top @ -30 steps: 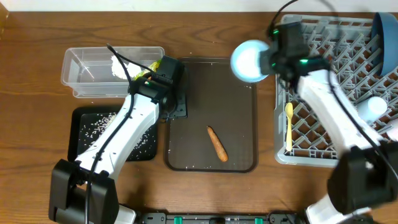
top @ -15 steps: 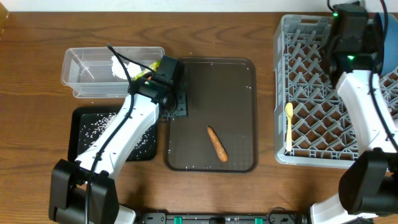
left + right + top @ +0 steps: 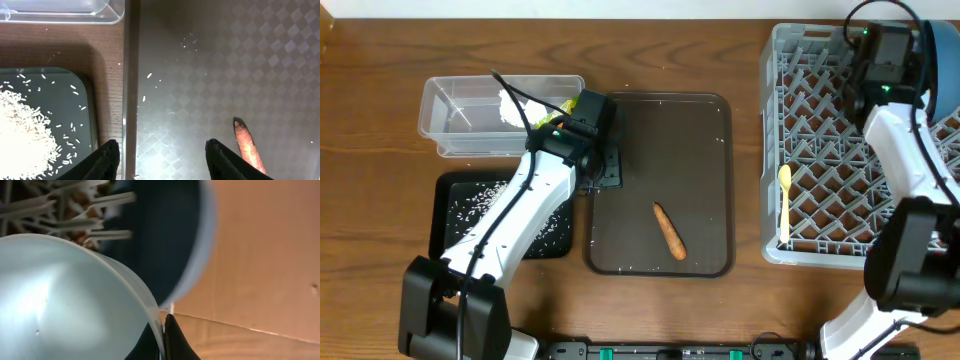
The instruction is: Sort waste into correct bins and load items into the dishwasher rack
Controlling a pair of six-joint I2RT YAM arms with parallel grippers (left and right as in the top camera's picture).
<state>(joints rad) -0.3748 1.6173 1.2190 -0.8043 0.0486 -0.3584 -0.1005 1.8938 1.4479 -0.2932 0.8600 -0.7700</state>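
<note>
Left wrist: my left gripper (image 3: 162,145) spread, empty. Carrot stick (image 3: 248,147) just outside one finger, toward brown tray (image 3: 225,60) middle, long axis diagonal. Left arm nearer. Right gripper (image 3: 162,335) pinching white bowl (image 3: 65,295) rim beside dark-blue bowl (image 3: 165,230), at rack (image 3: 820,150) far corner.

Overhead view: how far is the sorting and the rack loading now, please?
Done: tissue and wrapper lie in the clear tub, rice in the black tray, spoon and dark-blue bowl in the rack. In hand: the right gripper pinches the white bowl by its rim. Remaining: the carrot stick on the brown tray; the left gripper is open and empty.
</note>
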